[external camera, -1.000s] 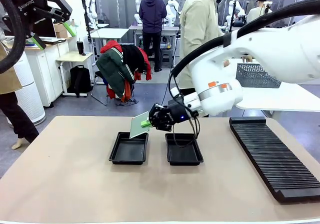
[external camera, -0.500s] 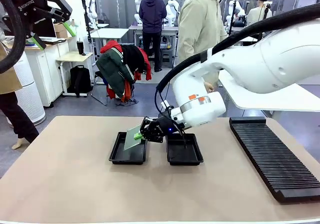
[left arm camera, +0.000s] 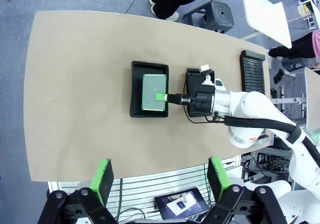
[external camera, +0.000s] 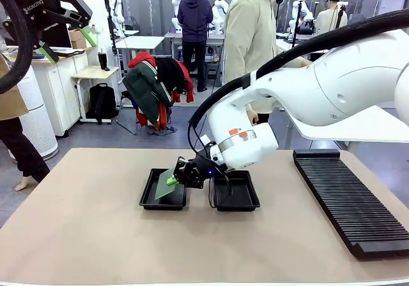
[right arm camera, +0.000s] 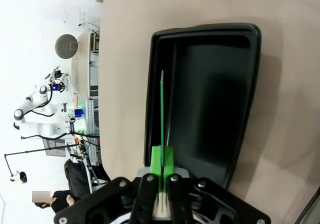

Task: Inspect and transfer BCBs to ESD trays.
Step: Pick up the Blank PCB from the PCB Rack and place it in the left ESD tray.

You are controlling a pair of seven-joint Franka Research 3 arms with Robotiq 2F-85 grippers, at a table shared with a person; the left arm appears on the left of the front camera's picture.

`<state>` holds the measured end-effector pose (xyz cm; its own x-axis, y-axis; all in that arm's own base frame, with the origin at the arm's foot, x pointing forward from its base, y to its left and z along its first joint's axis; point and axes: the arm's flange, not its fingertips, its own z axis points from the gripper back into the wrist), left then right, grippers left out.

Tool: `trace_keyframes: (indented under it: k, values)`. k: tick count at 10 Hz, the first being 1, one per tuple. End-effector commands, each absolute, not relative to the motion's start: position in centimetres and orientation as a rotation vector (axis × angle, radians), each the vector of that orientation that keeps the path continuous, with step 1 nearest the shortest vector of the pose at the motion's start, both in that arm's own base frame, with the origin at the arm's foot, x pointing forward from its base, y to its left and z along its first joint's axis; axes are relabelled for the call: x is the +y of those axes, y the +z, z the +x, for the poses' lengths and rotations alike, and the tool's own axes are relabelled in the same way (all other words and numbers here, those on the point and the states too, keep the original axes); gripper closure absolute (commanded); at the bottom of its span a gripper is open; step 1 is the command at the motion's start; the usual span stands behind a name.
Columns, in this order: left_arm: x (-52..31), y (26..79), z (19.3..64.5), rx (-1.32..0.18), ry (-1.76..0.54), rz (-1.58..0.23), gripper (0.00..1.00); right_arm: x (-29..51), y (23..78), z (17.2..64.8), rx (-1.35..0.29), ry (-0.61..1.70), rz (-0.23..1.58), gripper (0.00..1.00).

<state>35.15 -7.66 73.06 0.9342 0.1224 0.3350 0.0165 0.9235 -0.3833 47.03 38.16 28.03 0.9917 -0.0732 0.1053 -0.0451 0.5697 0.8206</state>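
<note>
From the front we see the right gripper closed on a green board, pinching its upper edge. The board hangs tilted, its low edge down inside the left tray. We cannot tell whether that edge touches the floor. The right tray lies just beside it, with a narrow strip of table between their rims, and the arm's wrist hangs over its far part. Both trays sit mid-table, a little toward the far edge. A long black rack runs along the right edge, well apart from them. Bare table lies open to the left of the trays and along the whole near edge. A person stands at the far edge.

From the left wrist, high over the table, we look down between the fingers of the left gripper, which are spread wide with nothing between them. Below, the board lies within the outline of the left tray's rim. The right gripper's green pad grips the board's edge nearest the right tray. Beyond the left tray the table is bare out to its rounded corners.

From the right wrist the board shows edge-on, a thin green line running out from the shut fingers over the tray's floor, close to one long wall. The rest of the floor is open and dark.
</note>
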Motion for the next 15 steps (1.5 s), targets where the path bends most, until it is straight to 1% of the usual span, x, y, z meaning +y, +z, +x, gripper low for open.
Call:
trace_keyframes:
  k: [1,5,6,12,15]
  values:
    - [-7.7,73.0,35.2,-0.362,0.057,-0.397,0.00,39.5,27.6,47.8,-0.126,-0.033,0.924,0.98]
    - [-7.7,73.0,35.2,-0.362,0.057,-0.397,0.00,40.5,26.9,48.1,-0.107,-0.030,0.866,0.98]
    - [-7.7,73.0,35.2,-0.362,0.057,-0.397,0.00,39.5,26.5,47.5,-0.105,-0.019,0.911,0.98]
    - [-7.7,73.0,35.2,-0.362,0.057,-0.397,0.00,39.5,26.5,47.5,-0.105,-0.019,0.911,0.98]
    - [-7.7,73.0,35.2,-0.362,0.057,-0.397,0.00,39.9,27.2,47.8,-0.103,-0.035,0.865,0.98]
